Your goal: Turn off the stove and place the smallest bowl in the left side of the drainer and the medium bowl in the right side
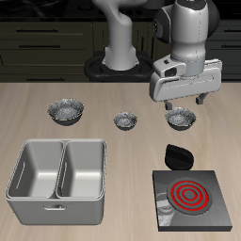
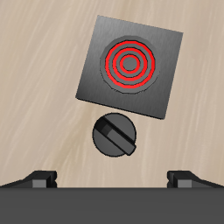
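Coils on the flat black square stove (image 1: 192, 196) are glowing red in the exterior view, and its separate black knob (image 1: 177, 154) is sitting on the table just behind it. I am seeing the white arm's two-finger gripper (image 1: 186, 102) hanging above the table, over the knob and apart from it; its fingers are standing spread, with nothing between them. Three glittery silver-grey metal bowls are lying in a row farther back: the widest bowl (image 1: 67, 112) at one end, the smallest bowl (image 1: 126, 120) in the middle, and the medium bowl (image 1: 181, 118) just under the gripper. The light grey two-compartment drainer (image 1: 58, 169) is resting near the front edge, both basins bare.

From the wrist view I am looking straight down on the stove (image 2: 129, 70) and the round knob (image 2: 115, 135) with its raised bar, which the exterior view is showing only as a dark lump. Both fingertips (image 2: 42, 179) are showing well apart. Bowls and drainer are lying outside this view.

Pale wood-grain table (image 1: 104, 75); dark cabinets (image 1: 47, 38) are standing behind.
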You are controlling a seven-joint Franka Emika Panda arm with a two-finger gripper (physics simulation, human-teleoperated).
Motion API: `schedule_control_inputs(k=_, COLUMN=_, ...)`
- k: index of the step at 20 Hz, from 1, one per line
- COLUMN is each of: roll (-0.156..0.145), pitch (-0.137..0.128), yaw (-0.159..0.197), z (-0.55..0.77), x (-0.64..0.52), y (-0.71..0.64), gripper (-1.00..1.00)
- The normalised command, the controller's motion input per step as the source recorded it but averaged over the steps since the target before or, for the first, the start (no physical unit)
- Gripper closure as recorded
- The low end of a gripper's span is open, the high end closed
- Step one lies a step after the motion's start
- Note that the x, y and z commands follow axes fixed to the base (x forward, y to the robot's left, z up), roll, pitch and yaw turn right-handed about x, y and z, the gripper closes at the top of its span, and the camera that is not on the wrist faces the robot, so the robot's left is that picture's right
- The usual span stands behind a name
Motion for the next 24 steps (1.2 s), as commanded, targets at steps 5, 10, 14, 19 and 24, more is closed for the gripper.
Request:
schedule_control_inputs(k=5, roll=0.02, pitch=0.002, yaw=0.057, z=-0.26, x=0.07, y=0.0, gripper=-1.0)
schedule_control_inputs(k=10, roll=0.012, pitch=-0.002, yaw=0.071, z=-0.29, x=0.05, y=0.01, gripper=-1.0)
schedule_control_inputs(k=14, roll=0.014, pitch=0.033, yaw=0.022, z=-0.29, x=0.09, y=-0.04, gripper=-1.0)
schedule_control_inputs(k=19, roll=0.023, pitch=0.018, yaw=0.006, z=-0.19, x=0.0, y=0.01, gripper=-1.0)
schedule_control_inputs(k=24, roll=0.027, pitch=0.009, yaw=0.03, z=-0.25, x=-0.05, y=-0.01, gripper=-1.0)
